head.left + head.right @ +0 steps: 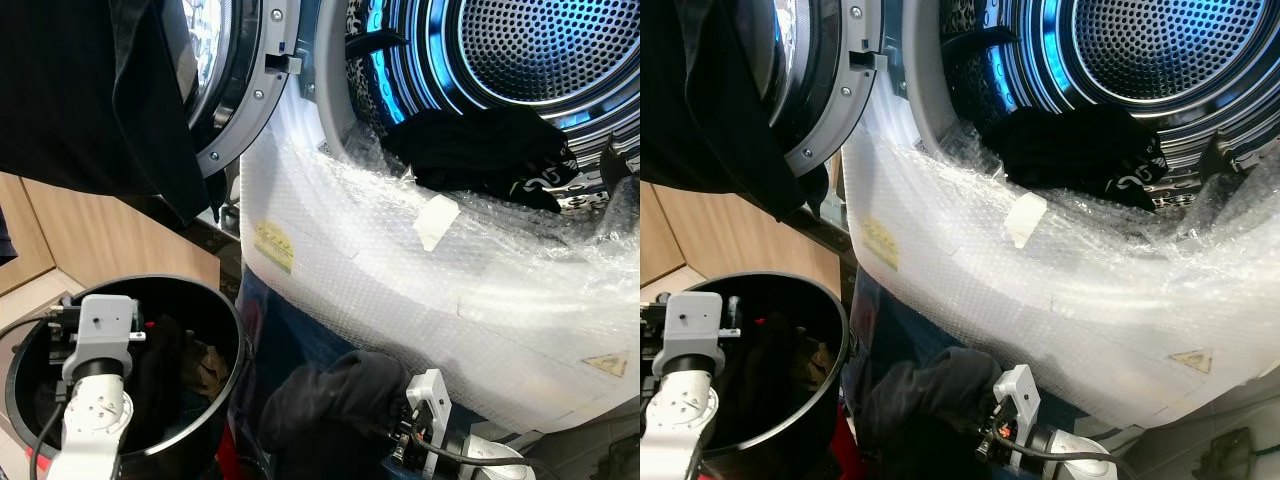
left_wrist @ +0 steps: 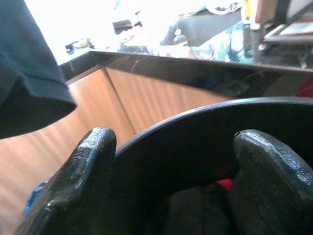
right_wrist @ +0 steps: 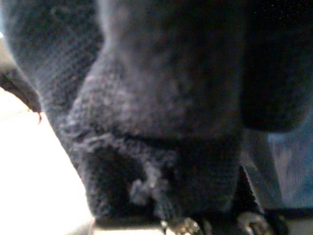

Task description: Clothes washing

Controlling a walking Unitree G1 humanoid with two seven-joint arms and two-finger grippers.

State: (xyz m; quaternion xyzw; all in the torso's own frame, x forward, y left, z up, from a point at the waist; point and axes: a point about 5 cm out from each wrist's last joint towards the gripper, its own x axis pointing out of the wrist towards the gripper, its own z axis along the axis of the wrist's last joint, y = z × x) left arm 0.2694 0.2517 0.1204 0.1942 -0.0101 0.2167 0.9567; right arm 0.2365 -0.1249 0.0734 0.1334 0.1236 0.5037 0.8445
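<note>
The front-loading washer's drum (image 1: 545, 45) stands open, lit blue inside, and a black garment (image 1: 480, 155) lies in its mouth. Low in front of the washer, a dark knitted garment (image 1: 335, 400) is bunched over my right gripper, whose fingers are buried in it; the same dark garment (image 3: 161, 112) presses right up against the right wrist camera. A round black laundry basket (image 1: 228, 310) sits at lower left with dark clothes inside. My left gripper (image 2: 176, 142) hangs open just over the basket rim (image 2: 205, 112), nothing between its fingers (image 2: 85, 166).
Bubble wrap (image 1: 400, 280) covers the washer's front below the opening. The round door (image 1: 245, 90) is swung open to the left with a dark cloth (image 1: 90, 90) draped over it. Wooden cabinet panels (image 1: 90, 240) stand behind the basket.
</note>
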